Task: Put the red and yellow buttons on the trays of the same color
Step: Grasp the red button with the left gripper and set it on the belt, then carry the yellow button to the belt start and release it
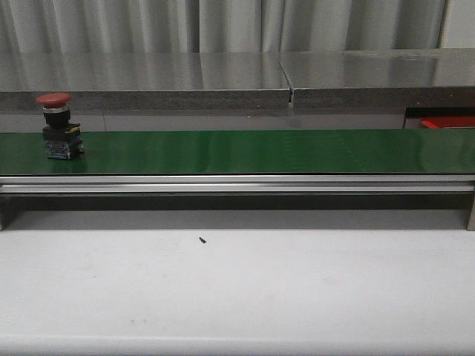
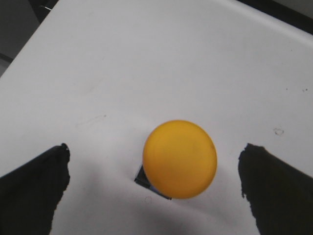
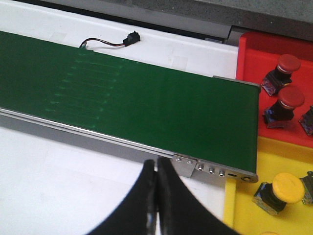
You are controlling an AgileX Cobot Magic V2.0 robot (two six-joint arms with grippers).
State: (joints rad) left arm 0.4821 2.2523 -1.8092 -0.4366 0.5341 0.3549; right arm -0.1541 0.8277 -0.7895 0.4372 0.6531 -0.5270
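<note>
1. One yellow button [image 2: 180, 158] stands on the white table [image 2: 146, 63] between the left gripper's [image 2: 154, 183] spread fingers [image 2: 34, 188], touching neither.
2. Right gripper [image 3: 157, 196] fingers are pressed together, empty, beside the green belt [image 3: 127, 103].
3. Beyond them, red tray [image 3: 254, 54] and yellow tray [image 3: 244, 200] hold buttons.

Even overhead light; soft shadows; slight blur.

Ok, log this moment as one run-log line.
left gripper: open around yellow button | right gripper: shut, empty | red button: on green belt | trays: partly filled
</note>
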